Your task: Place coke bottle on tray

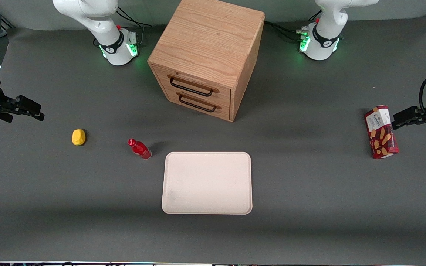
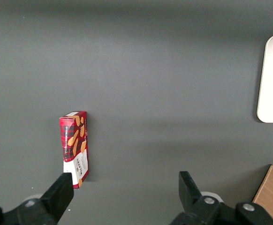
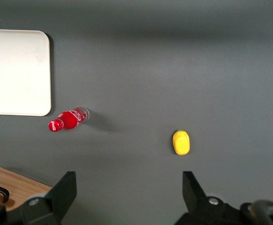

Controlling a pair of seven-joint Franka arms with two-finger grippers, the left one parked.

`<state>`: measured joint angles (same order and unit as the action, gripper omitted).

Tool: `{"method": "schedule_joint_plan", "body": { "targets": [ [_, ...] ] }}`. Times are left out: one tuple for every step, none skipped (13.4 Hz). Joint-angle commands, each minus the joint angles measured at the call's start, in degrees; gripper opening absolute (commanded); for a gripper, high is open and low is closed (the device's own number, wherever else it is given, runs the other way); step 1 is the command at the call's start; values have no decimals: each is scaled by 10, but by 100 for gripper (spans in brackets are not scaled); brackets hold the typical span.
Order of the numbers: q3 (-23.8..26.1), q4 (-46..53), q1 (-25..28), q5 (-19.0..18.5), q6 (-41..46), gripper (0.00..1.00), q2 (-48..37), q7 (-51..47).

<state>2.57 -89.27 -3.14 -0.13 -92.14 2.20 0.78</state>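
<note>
Front view: bottle (image 1: 139,148) lying on counter (image 1: 309,192), just beside bare tray (image 1: 207,183); not moved yet. Right wrist view: hand (image 3: 129,192) wide open, holding nothing, well apart from bottle. Grab, lift, place remaining.

Red coke bottle (image 1: 139,148), cream tray (image 1: 207,183)

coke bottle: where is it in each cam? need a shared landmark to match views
Front view: coke bottle lies on the table between the yellow lump and the tray, close to the tray's corner.
Right wrist view: coke bottle just off the tray corner; gripper open, above the table.
Left wrist view: not in it.
Shared landmark: the tray.
</note>
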Motion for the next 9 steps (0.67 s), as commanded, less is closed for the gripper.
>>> {"method": "schedule_joint_plan", "body": {
  "targets": [
    [-1, 6, 6, 8, 4, 100, 3, -12],
    [5, 24, 15, 8, 4, 100, 17, -16],
    [7, 46, 29, 8, 4, 100, 37, -25],
    [7, 68, 45, 8, 4, 100, 57, -48],
    [7, 92, 62, 8, 4, 100, 79, -75],
    [7, 119, 80, 8, 4, 100, 103, -93],
    [7, 144, 100, 7, 4, 100, 125, -109],
    [7, 168, 115, 7, 4, 100, 144, -130],
    [6, 187, 131, 7, 4, 100, 164, -155]
  ]
}}
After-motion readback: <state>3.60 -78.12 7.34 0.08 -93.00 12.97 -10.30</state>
